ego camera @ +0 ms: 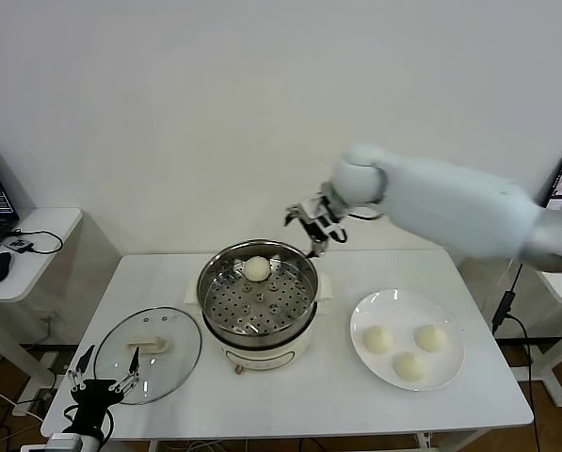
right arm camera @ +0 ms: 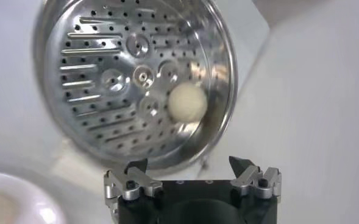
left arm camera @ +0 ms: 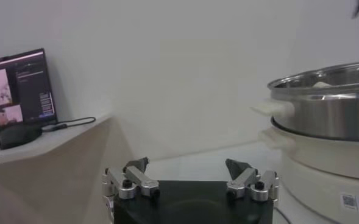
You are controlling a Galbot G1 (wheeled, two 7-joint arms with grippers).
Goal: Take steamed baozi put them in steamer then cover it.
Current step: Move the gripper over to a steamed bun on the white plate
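A: What is sitting along the table's left edge?
B: The left gripper is hanging there, jaws spread wide and empty, by the cover.
A: And further right?
B: One baozi is lying in the steamer; the right gripper is hovering behind it, gaping, holding nothing. Three baozi are resting on the plate.
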